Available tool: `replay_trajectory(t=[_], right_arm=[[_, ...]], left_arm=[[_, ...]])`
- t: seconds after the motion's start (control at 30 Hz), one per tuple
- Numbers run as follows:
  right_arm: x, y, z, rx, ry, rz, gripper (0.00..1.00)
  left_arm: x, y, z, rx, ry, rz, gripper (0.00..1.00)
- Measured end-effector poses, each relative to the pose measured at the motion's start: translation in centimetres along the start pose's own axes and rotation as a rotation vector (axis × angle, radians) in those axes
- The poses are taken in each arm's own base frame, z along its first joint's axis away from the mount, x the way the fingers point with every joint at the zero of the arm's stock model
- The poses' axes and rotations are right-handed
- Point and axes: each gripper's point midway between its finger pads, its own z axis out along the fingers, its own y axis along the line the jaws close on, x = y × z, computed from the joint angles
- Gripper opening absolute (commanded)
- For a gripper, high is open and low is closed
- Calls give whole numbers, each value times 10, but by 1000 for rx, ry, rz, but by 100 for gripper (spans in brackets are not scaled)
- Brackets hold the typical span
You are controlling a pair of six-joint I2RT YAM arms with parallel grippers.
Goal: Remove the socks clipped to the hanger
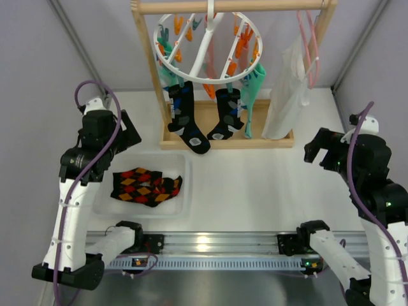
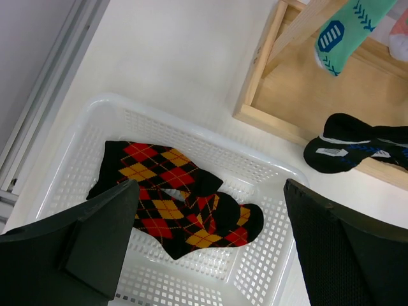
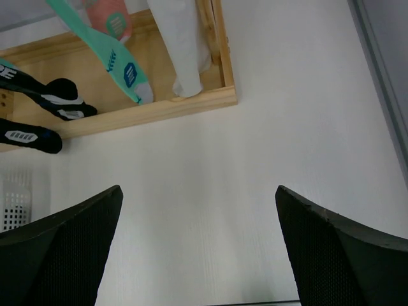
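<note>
The white round hanger (image 1: 207,48) with orange and teal pegs hangs from the wooden rack's top bar. Two black socks with blue and grey diamonds (image 1: 187,118) (image 1: 227,115) and a teal-green sock (image 1: 250,95) hang clipped to it; a pink sock shows in the right wrist view (image 3: 109,16). Black sock toes show in the left wrist view (image 2: 357,152). My left gripper (image 2: 210,210) is open and empty above the white basket (image 2: 268,255). My right gripper (image 3: 199,210) is open and empty above bare table, right of the rack.
The wooden rack (image 1: 226,141) stands at the back centre. A white garment (image 1: 284,95) on a thin pink hanger (image 1: 309,38) hangs at its right. The basket (image 1: 102,197) holds a black sock with red, orange and yellow diamonds (image 1: 145,186).
</note>
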Motion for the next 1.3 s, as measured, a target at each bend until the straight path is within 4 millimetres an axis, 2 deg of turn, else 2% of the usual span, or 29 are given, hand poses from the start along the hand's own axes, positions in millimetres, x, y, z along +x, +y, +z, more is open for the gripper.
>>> replay_trajectory(t=[0.17, 0.27, 0.43, 0.57, 0.67, 0.8, 0.93, 1.1, 1.2, 1.23, 1.27, 1.3], right_arm=[[-3, 3, 8, -8, -18, 14, 100], [-3, 17, 21, -73, -33, 26, 99], [9, 71, 56, -358, -3, 22, 99], [20, 102, 93, -501, 31, -7, 97], [31, 130, 124, -582, 63, -90, 96], [55, 174, 153, -714, 87, -218, 92], [71, 196, 185, -771, 105, -286, 91], [80, 216, 223, -785, 97, -372, 86], [79, 227, 235, -800, 72, -395, 72], [79, 230, 237, -803, 65, -396, 60], [77, 232, 239, -807, 53, -394, 53], [77, 235, 240, -812, 47, -388, 37]], left_arm=[[-1, -1, -1, 0, -4, -28, 99], [-2, 0, -2, -9, -11, -63, 99], [-6, 0, -10, 1, -37, -132, 99], [-3, -8, -14, 46, -18, -155, 99], [8, -18, -13, 97, 32, -163, 99], [24, -39, -14, 199, 128, -176, 99], [33, -56, -23, 301, 192, -174, 99], [38, -68, -38, 398, 229, -165, 99], [40, -73, -48, 450, 237, -158, 99], [41, -74, -50, 463, 241, -154, 99], [41, -76, -52, 474, 244, -149, 99], [40, -77, -55, 485, 243, -143, 99]])
